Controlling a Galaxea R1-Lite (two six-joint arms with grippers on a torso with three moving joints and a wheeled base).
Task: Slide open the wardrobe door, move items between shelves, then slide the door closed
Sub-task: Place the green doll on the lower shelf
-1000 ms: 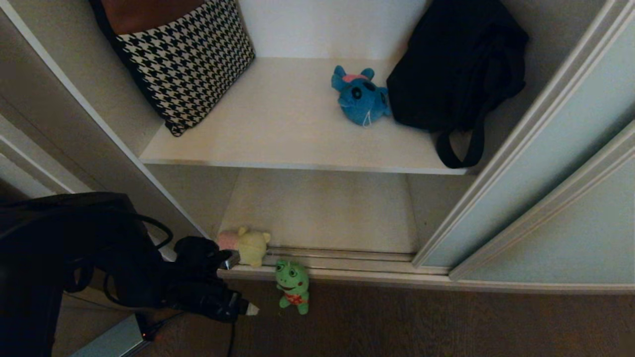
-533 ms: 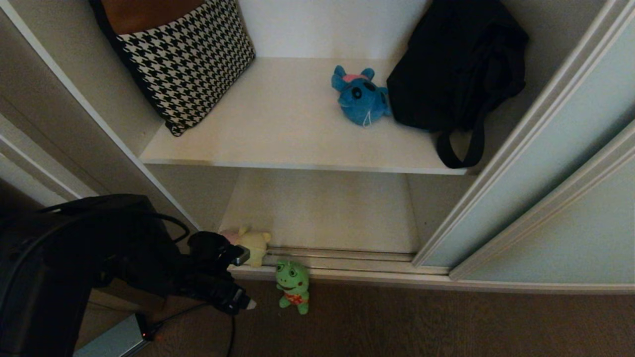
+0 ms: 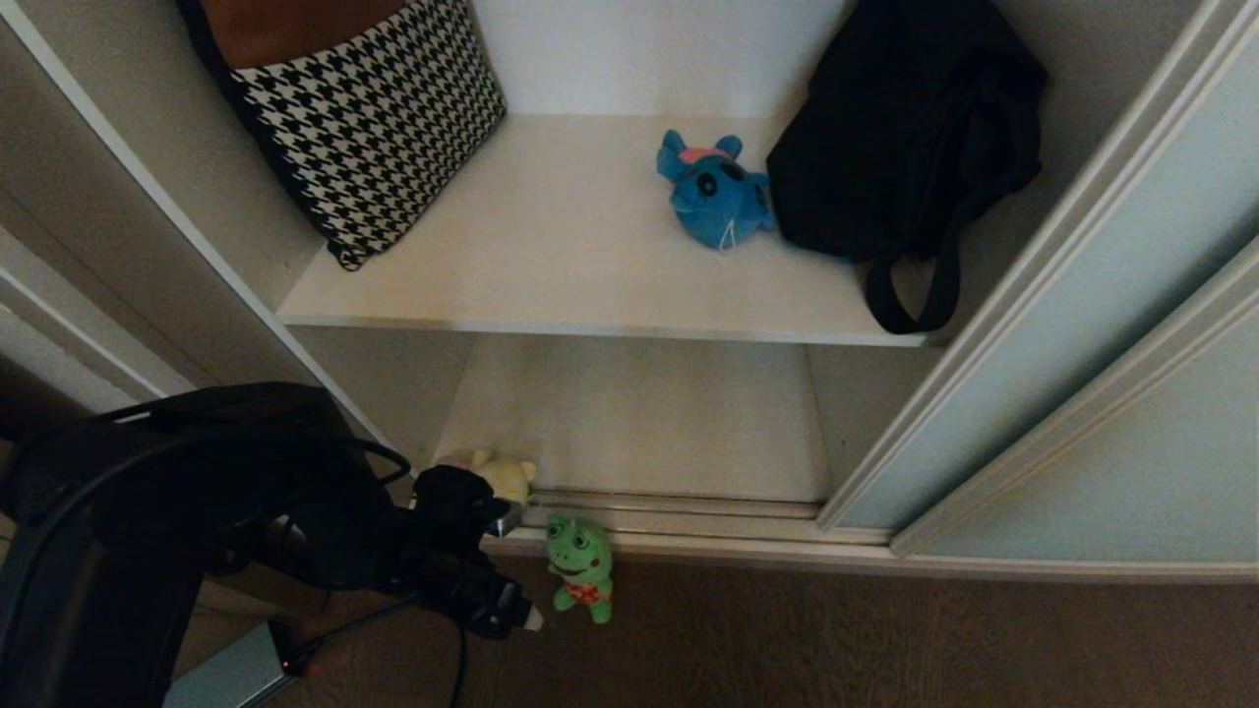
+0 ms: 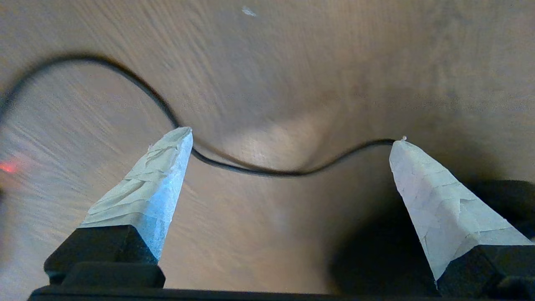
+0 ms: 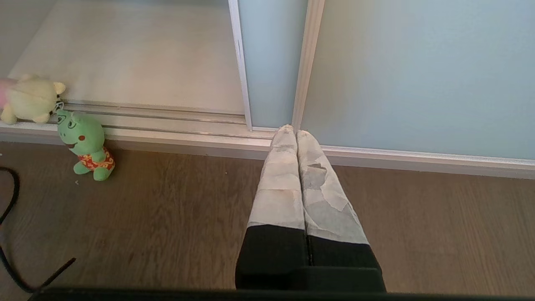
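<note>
- While the sliding wardrobe door (image 3: 1062, 324) is standing slid open to the right, the left pincer (image 3: 521, 570) is hanging low over the floor (image 3: 885, 639), jaws spread wide, holding nothing.
- Yellow plush (image 3: 507, 476) is lying at the lower shelf's (image 3: 639, 423) front edge by the door track (image 3: 679, 506), half hidden behind the pincer.
- Blue plush (image 3: 713, 192) is sitting on the upper shelf (image 3: 551, 246), just beside a black bag (image 3: 905, 128).
- Right pincer (image 5: 296, 133) is parked near the door bottom, fingers pressed together, empty.
- Risk: a green frog toy (image 3: 580, 568) is sitting on the floor right by the fingertip, so a reach could knock or grab it instead.
- Risk: a black cable (image 4: 267, 169) is trailing under the jaws and could snag.
- Risk: a plush left on the track would be blocking the door closing.
</note>
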